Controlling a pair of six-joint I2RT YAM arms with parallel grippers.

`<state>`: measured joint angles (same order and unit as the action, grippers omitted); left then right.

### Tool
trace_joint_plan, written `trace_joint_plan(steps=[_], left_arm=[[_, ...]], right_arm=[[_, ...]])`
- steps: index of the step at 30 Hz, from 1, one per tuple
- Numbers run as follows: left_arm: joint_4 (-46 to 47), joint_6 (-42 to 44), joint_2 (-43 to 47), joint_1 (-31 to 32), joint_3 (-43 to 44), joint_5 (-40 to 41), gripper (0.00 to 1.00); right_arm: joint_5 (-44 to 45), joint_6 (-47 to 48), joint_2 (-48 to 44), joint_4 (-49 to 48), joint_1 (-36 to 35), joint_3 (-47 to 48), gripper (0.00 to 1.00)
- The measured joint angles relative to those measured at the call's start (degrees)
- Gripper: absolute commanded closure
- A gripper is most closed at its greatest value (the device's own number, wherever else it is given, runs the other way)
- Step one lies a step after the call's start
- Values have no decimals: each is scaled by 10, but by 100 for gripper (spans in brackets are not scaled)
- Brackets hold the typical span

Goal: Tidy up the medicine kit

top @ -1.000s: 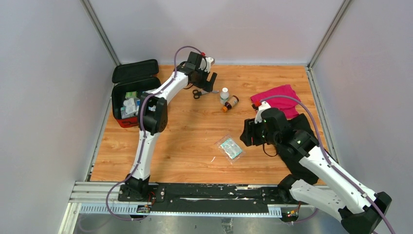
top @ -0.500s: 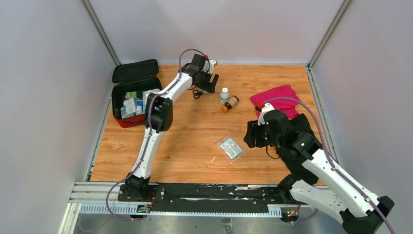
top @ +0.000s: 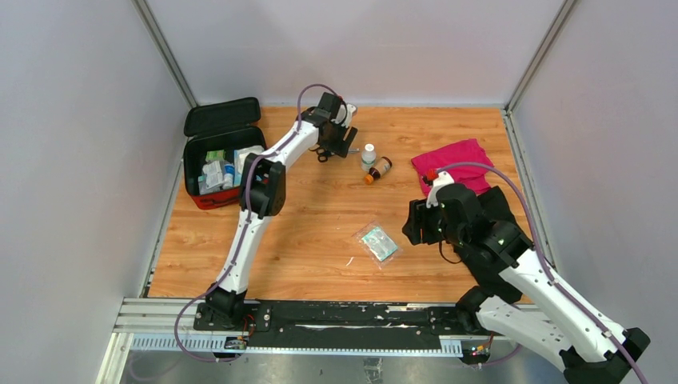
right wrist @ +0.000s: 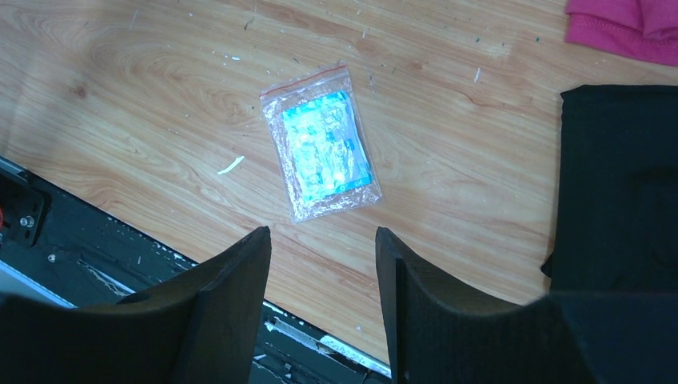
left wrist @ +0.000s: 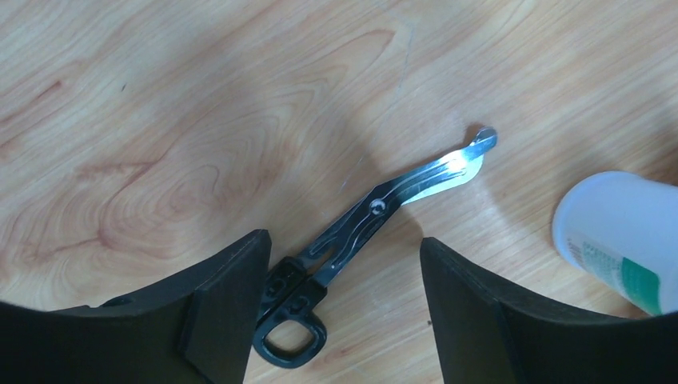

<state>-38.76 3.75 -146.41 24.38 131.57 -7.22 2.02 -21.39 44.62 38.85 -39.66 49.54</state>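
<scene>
The medicine kit, a red zip case, lies open at the far left with boxes inside and its black-lined lid folded back. Black-handled scissors lie on the wood with their blades shut. My left gripper is open and low over them; the handles sit just inside its left finger, with a wide gap to the right finger. From above, the left gripper covers most of the scissors. My right gripper is open and empty, hovering near a clear bag.
A white bottle and a brown bottle stand or lie right of the scissors; the white bottle is close to my left gripper. A magenta cloth and a black cloth lie at the right. The bag lies mid-table.
My left gripper has come down over the scissors, its jaws narrowing. The right arm has drifted slightly right; its jaws are unchanged.
</scene>
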Motion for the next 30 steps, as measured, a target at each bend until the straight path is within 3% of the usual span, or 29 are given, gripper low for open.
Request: trace_joint_plan(steps=[12,22,30], left_arm=[[-30,1,96,22,-151,70,55],[-33,-45,196,39,-315,101,68],[2,-120,316,82,-504,124,75]], right_arm=[[8,0,-23,-1,0,-40,44],[8,-3,-42,-3,0,-61,44],[4,-6,-29,-16,0,-64,44]])
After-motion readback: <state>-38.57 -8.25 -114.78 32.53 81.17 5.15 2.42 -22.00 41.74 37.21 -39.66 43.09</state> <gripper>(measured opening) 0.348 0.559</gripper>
